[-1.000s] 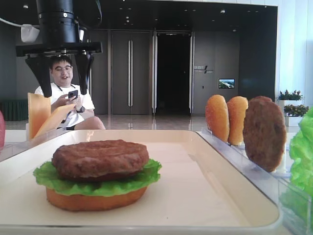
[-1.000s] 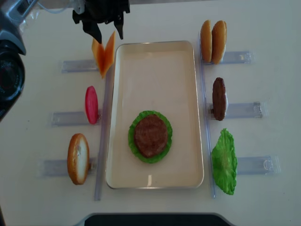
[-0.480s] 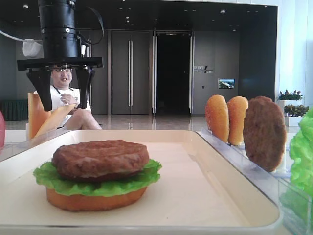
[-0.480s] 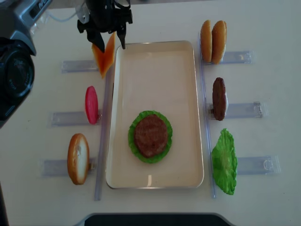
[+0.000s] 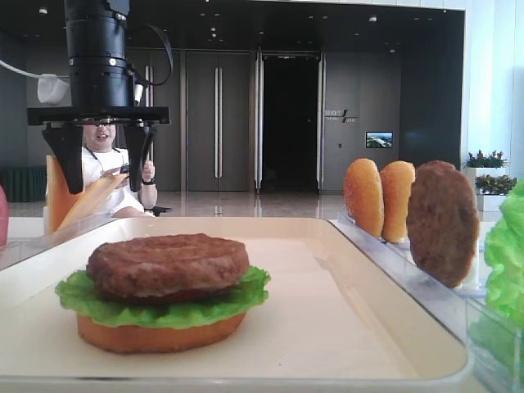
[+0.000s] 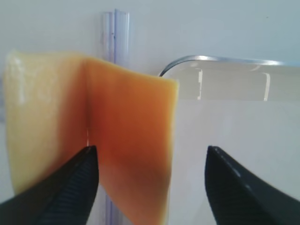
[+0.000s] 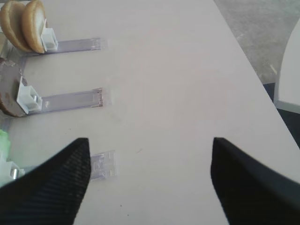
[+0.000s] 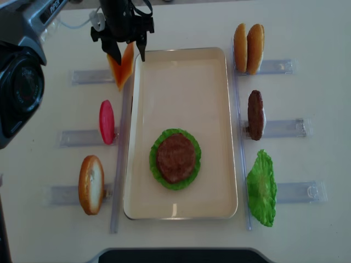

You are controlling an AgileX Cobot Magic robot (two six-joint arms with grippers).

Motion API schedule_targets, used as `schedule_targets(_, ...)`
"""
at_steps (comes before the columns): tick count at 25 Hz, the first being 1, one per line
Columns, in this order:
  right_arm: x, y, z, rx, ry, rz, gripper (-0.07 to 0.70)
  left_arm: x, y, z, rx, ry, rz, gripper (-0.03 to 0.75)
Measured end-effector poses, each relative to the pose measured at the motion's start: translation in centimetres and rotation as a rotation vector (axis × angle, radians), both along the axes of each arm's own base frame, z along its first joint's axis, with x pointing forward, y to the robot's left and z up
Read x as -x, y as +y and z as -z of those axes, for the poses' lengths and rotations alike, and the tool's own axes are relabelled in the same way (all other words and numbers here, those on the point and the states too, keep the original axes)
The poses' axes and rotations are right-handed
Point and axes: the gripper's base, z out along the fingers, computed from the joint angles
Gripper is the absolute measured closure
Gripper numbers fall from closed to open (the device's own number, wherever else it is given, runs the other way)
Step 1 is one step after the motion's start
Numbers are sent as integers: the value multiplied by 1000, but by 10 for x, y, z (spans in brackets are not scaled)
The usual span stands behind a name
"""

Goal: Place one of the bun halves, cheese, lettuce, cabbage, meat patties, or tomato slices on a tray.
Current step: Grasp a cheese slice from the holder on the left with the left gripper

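in the left wrist view the cheese runs off the left and bottom edges, and only a corner of the tray shows. the right end effector is cut off below. the stacked bun half lies mostly hidden under lettuce.

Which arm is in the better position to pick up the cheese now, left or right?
Left. The left gripper hangs open directly over the cheese, one finger on each side. The right gripper is over bare table, beyond the racks.
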Motion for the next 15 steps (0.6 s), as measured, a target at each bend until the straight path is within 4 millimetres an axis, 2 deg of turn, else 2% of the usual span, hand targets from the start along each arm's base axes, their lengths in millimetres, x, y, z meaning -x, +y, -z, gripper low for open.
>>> schedule_targets(10, 0, 0, 0, 0, 0, 0, 94, 0, 1, 0, -10, -3, 2, 181)
schedule_targets(15, 0, 0, 0, 0, 0, 0, 94, 0, 1, 0, -11, -4, 2, 223)
